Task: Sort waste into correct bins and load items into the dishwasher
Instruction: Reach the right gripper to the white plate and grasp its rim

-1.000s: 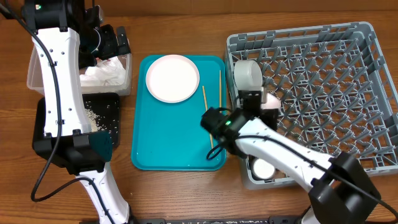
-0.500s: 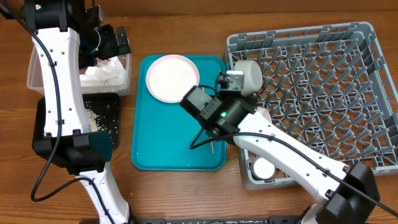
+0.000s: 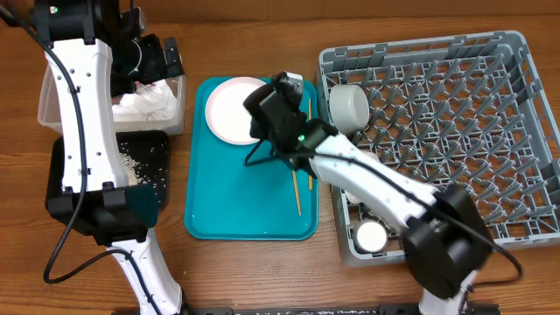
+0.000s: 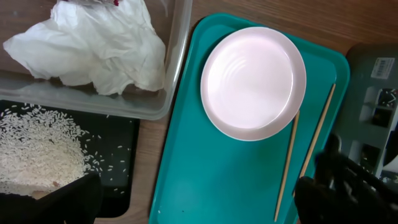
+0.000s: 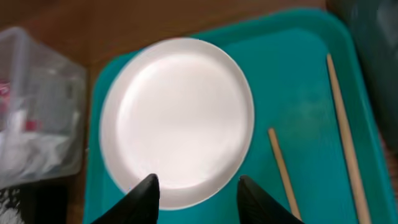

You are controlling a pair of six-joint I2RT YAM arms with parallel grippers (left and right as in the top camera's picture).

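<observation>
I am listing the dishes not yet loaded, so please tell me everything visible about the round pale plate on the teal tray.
The round pale plate looks white, faintly pink in the left wrist view, and smooth, with a shallow raised rim. It is empty and lies flat, face up, in the far left corner of the teal plastic tray. The open right gripper hangs over its rim; whether they touch I cannot tell.

The round pale plate is smooth with a soft gloss; whether it is ceramic or plastic cannot be told. The teal rectangular tray is smooth, faintly shiny plastic. The two thin chopsticks are pale matt wood. The crumpled white napkin is creased paper, and the rectangular tub is clear plastic. The grey lattice dish rack is matt plastic. The table shows brown wood grain.
</observation>
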